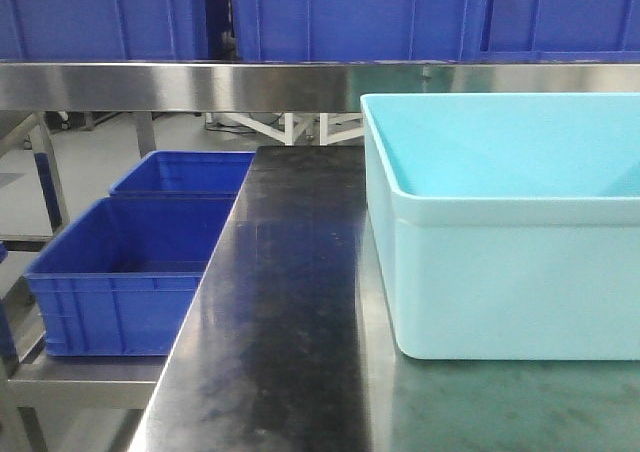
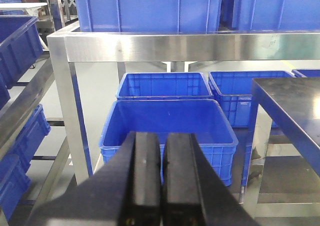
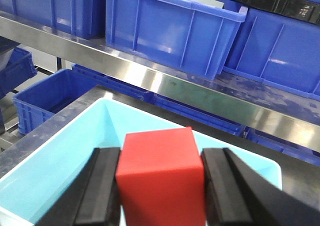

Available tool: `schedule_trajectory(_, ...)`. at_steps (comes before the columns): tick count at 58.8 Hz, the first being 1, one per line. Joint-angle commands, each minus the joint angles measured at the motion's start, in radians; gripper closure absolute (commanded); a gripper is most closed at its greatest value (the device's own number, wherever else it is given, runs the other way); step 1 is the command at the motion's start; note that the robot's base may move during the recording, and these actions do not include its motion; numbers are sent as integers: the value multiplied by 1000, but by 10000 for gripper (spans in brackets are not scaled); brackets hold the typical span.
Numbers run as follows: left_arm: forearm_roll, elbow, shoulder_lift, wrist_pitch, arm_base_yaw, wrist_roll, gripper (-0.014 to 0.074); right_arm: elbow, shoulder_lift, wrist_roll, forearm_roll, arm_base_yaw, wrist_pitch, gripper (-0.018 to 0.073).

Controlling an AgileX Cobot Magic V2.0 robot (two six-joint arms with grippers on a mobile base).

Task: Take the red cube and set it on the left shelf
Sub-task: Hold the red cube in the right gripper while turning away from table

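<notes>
A brushed-steel counter [image 1: 290, 312] runs through a storeroom, with a steel shelf [image 1: 200, 84] crossing above it at twelve o'clock and loaded with blue bins [image 1: 330, 12]. At three o'clock in the front view a turquoise tub [image 1: 510, 272] sits on the counter. At nine o'clock, below the counter's edge, two open blue crates [image 1: 130, 272] rest on a lower shelf [image 1: 90, 382].

Your right end effector [image 3: 162, 186] is clamped on the red cube [image 3: 161, 171], with a finger pressed against each side, and holds it in the air near the tub. Your left end effector [image 2: 161, 176] has its fingers pressed together with nothing between them, and it points toward crates under a steel frame.

The pick looks done, so you are in the carry. Next, I judge, you need to lift the cube clear of the tub's wall and swing it toward nine o'clock. Which ledge counts as the left shelf is not certain from here, so choose a bare, flat spot before letting go.
</notes>
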Motion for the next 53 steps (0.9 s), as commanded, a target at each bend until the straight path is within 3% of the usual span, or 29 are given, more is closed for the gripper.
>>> schedule_trajectory(1,-3,23,-16,-87,-5,-1,495,-27,6,-3,11,1,-87,497)
schedule_trajectory(53,-3,23,-16,-87,-5,-1,495,-27,6,-3,11,1,-87,497)
